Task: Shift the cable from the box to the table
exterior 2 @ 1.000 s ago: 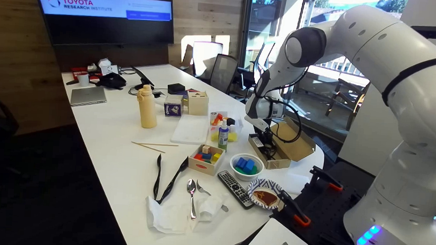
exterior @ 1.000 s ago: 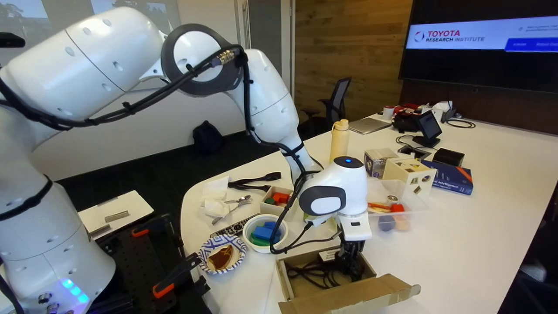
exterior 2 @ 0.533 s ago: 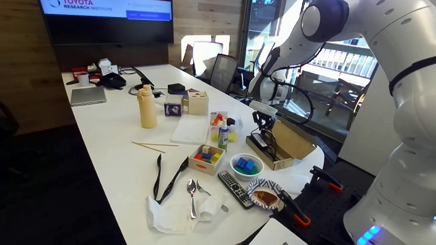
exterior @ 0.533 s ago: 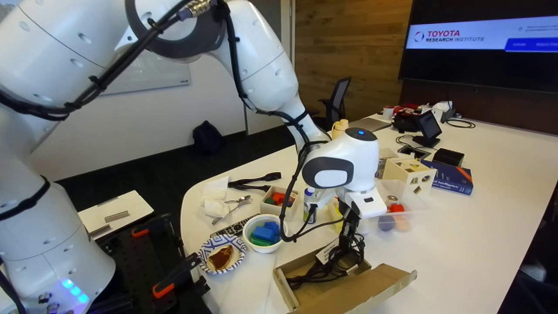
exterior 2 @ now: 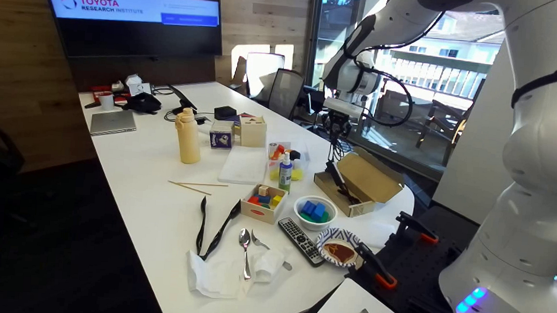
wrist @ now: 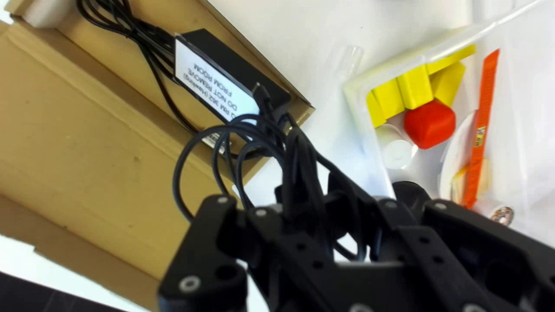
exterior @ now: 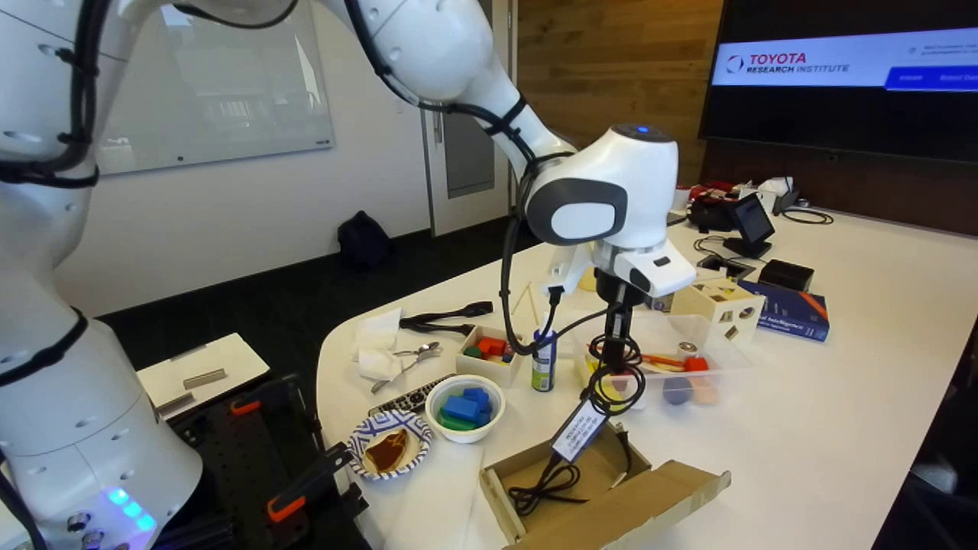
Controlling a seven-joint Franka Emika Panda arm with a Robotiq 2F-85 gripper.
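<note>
"So, what words could you read?"

"The big screen (exterior: 840,65) said TOYOTA RESEARCH INSTITUTE. A white label (wrist: 212,82) on the black brick (wrist: 236,58) said DO NOT REMOVE FROM ROOM, and also RM 362 (Hawking). Those words were upside down in the wrist view."

"And what was hard to see?"

"The blue strip (exterior 2: 189,20) on the screen was too fuzzy to read. A wooden toy box (exterior: 699,307) hid some of the blue book (exterior: 791,309), so I only got the word Intelligence. Loops of cable (wrist: 301,160) hid the tips of the gripper (exterior: 615,357), too."

"How were the jaws, then?"

"They were clamped on those loops, up in the air over the table (exterior: 856,397). The brick hung tilted, and more cable lay down in the cardboard box (exterior: 642,504). I couldn't tell if the brick's low end touched the box."

"What else was close by?"

"In an exterior view, the loops hung in front of a clear bin (exterior: 726,378). The spray bottle (exterior 2: 285,174) stood near the bin, and a white bowl (exterior: 464,436) of blue and green blocks (exterior: 462,406) was near the cardboard box. The yellow water bottle (exterior 2: 188,139) stood upright, farther off."
</note>
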